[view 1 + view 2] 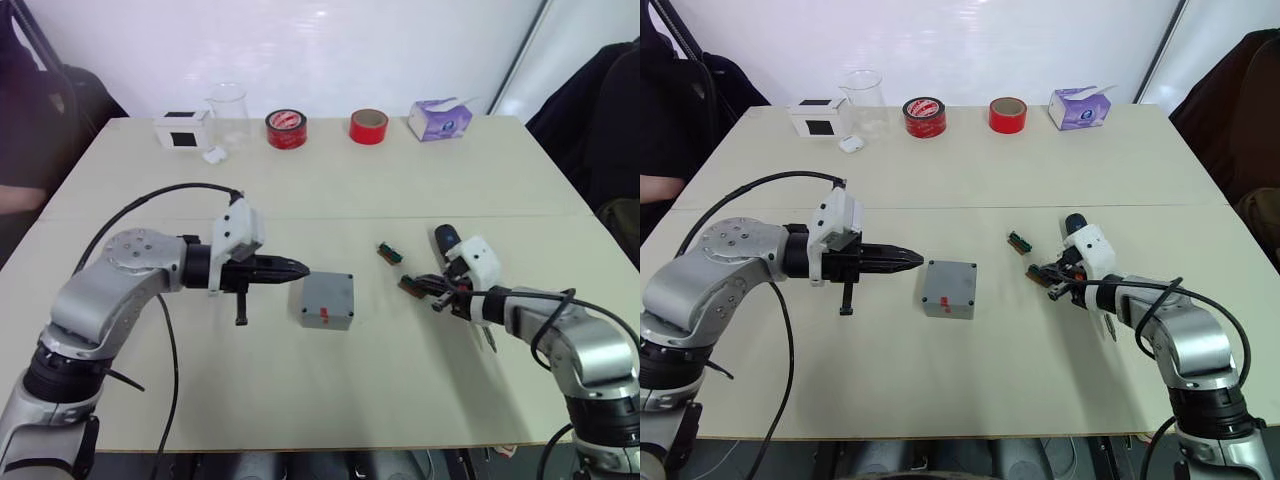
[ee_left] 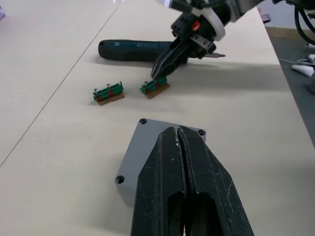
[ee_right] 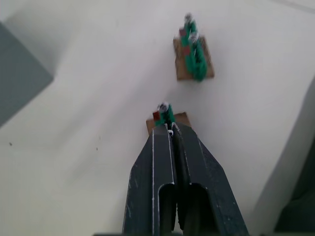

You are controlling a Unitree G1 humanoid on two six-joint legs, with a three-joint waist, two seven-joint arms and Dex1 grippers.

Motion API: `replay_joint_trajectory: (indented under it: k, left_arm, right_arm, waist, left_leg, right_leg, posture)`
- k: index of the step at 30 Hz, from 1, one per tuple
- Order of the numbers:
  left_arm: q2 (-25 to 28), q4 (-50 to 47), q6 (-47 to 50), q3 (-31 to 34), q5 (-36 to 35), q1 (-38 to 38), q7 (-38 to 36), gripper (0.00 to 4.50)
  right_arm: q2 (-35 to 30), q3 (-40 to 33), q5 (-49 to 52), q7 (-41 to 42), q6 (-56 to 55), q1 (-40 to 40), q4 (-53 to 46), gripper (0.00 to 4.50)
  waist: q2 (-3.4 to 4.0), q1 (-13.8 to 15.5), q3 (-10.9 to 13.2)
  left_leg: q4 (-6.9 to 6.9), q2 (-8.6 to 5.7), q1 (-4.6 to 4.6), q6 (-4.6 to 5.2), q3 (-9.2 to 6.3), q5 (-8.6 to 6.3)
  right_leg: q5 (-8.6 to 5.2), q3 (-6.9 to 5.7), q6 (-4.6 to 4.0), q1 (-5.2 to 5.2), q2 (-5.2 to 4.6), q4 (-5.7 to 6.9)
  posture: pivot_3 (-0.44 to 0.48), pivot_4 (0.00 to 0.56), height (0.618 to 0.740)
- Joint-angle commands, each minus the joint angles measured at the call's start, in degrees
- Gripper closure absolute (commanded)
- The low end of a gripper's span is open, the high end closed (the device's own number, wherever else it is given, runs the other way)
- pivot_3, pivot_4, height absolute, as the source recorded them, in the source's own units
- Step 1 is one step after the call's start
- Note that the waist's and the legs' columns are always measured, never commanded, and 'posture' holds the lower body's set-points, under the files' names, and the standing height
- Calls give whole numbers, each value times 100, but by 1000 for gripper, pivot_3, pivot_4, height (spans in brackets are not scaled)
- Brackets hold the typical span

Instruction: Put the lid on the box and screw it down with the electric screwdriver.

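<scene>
Lid (image 1: 327, 296) already on box (image 1: 328, 318), mid-table (image 1: 330, 190). Left pincer (image 1: 296, 268) closed, empty, just beside lid. Right pincer (image 2: 158, 73) closed, tips touching a green-brown block (image 2: 155, 87), possibly pinching it. Screwdriver (image 2: 134, 50) lying behind. Risk: dragging block, or nudging unscrewed lid askew.

Beige table (image 1: 330, 380) with lidded box (image 1: 327, 300), electric screwdriver (image 2: 133, 50), tape rolls (image 1: 286, 129).

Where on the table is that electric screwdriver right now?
The electric screwdriver lies flat on the robot's right side of the table, just behind the right hand and beyond two small green-and-brown parts, right of the grey box.
</scene>
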Motion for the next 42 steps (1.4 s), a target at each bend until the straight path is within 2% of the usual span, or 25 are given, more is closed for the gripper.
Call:
replay_joint_trajectory:
  k: [1, 6, 10, 15, 22, 42]
  left_arm:
    - [87, -93, -113, 59, 37, 34, -9, 4500]
    - [135, -23, -171, 87, 97, 87, 8, 4500]
    - [151, -1, -205, 110, 142, 103, 28, 4500]
    - [213, -108, -209, 166, 149, 235, 86, 4500]
    - [257, -320, -136, 258, 68, 406, 259, 4500]
    - [231, -460, -130, 236, 12, 539, 422, 4500]
  right_arm:
    - [-220, -244, 345, 65, 232, -249, -531, 4471]
    - [-189, 52, 784, 59, 742, -835, -866, 4471]
    - [-77, 635, 994, 99, 1000, -1366, -979, 4471]
    - [116, 1278, 1068, 168, 1137, -1894, -741, 4471]
    - [109, 1851, 836, 323, 881, -2216, -290, 4471]
    - [-69, 1908, 564, 537, 635, -2265, 25, 4471]
  waist:
    - [0, 1, 0]
    - [-1, -14, 1]
    - [-1, -7, 1]
    - [0, -7, 1]
    - [1, -3, 2]
    - [1, -6, 2]
  left_leg:
    - [0, 0, 0, 0, 0, 0]
    - [0, 3, 0, 0, -1, 0]
    - [-1, 4, -1, 0, -3, 0]
    - [-1, 3, -4, 0, -2, 0]
    - [-1, 2, -7, 0, -3, 0]
    - [-2, 3, -7, 0, -4, 0]
  right_leg:
    - [0, 0, 0, 0, 0, 0]
    - [0, 0, 0, -1, -4, 0]
    - [0, 0, -1, -2, -5, 0]
    - [0, -1, -1, -3, -10, -4]
    - [0, -3, -1, -4, -16, -6]
    - [0, -4, -1, -6, -19, -6]
  posture:
    - [0, 150, 740]
    - [0, 150, 740]
    - [0, 150, 740]
    - [0, 150, 740]
    - [0, 150, 740]
    - [0, 150, 740]
